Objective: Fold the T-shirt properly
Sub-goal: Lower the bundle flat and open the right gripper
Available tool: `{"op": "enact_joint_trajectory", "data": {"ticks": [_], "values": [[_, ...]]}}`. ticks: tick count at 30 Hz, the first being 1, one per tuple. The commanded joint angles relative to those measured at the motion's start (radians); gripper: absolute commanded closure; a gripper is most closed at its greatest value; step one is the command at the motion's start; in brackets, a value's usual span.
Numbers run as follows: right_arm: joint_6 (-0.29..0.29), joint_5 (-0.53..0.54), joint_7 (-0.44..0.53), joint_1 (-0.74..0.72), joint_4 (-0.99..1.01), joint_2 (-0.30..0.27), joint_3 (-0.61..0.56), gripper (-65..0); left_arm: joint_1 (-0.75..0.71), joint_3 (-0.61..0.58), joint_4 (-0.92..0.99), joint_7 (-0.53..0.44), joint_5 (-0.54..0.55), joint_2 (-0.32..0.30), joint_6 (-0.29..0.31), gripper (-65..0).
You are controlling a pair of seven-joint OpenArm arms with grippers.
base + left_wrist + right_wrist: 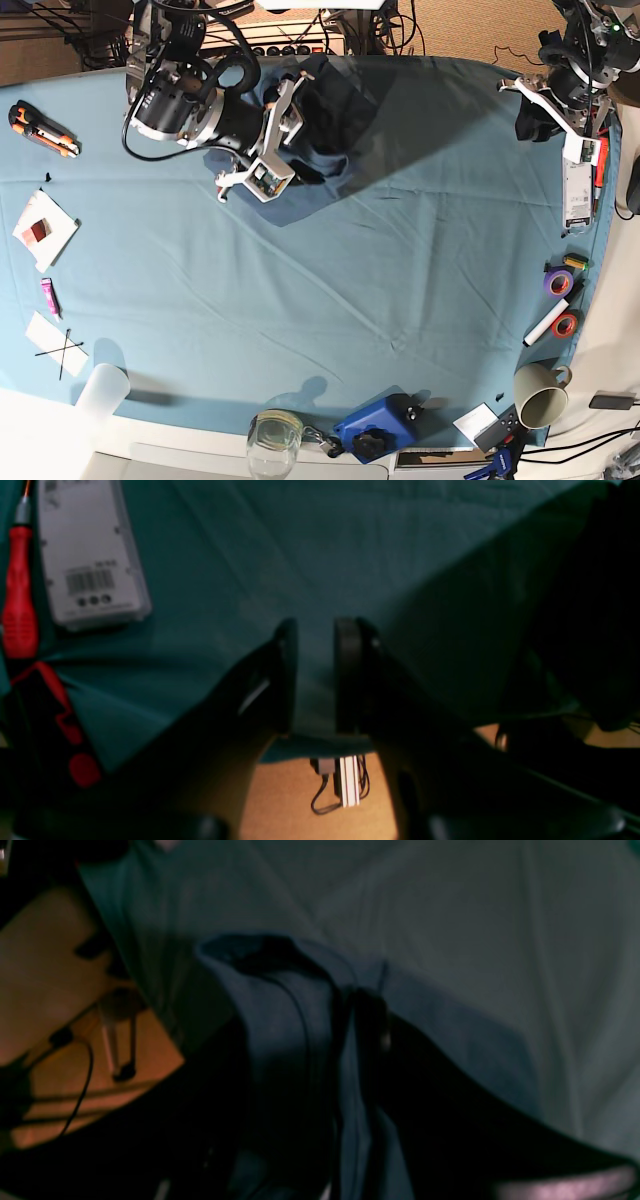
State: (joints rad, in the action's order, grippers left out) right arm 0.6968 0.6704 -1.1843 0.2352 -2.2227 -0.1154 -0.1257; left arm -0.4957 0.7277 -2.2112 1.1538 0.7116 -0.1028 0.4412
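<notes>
My right fingers are part open over a bunched fold of the T-shirt, the dark cloth not yet pinched between them. From overhead the shirt lies crumpled near the far edge of the surface, left of centre, partly under my right arm, with one dark flap spread flat on the lighter tablecloth. My right fingers are over the shirt's middle there. My left fingers are parted, a narrow gap between the two pads, with nothing between them; through the gap I see only tablecloth, whose edge hangs just below them, with bare floor beyond. That arm is well away from the shirt, at the surface's far right corner. Beside it lie a grey case with a barcode and a red-handled screwdriver, side by side. Along the right edge are rolls of tape and a marker, and a mug stands near the front corner. A glass jar and a blue device sit at the front edge; paper slips and a cutter lie on the left.
</notes>
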Motion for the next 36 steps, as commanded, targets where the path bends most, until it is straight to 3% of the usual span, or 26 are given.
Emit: {"op": "enact_joint_trajectory", "data": {"ticks": [1, 8, 12, 18, 24, 29, 36], "values": [[0.001, 0.037, 0.032, -0.011, -0.016, 0.002, 0.000, -21.4, -0.003, 0.003, -0.013, -0.026, 0.014, -0.008, 0.003, -11.6], [0.001, 0.014, -0.055, 0.014, -0.014, -0.003, 0.000, -21.6, -0.003, 0.003, -0.013, -0.025, 0.014, -0.008, 0.003, -11.6], [0.001, -0.018, -0.048, 0.061, -0.014, -0.034, 0.000, -31.9, -0.003, 0.003, -0.013, -0.025, 0.014, -0.008, 0.004, -11.6], [0.001, -0.034, -0.049, 0.077, -0.015, -0.086, 0.000, -32.9, -0.003, 0.003, -0.013, -0.026, 0.014, -0.008, 0.004, -11.6], [0.001, 0.156, -0.050, 0.028, -0.016, -0.080, 0.000, -32.9, -0.003, 0.003, -0.013, -0.029, 0.014, -0.008, 0.004, -11.6], [0.001, 0.029, -0.053, 0.006, -0.008, -0.062, -0.049, -32.8, -0.003, 0.003, -0.013, -0.029, 0.014, -0.008, 0.004, -11.6], [0.001, -0.068, -0.065, -0.006, 0.051, -0.062, -0.255, -32.8, -0.003, 0.003, -0.013, -0.029, 0.014, -0.008, 0.004, -11.6]]}}
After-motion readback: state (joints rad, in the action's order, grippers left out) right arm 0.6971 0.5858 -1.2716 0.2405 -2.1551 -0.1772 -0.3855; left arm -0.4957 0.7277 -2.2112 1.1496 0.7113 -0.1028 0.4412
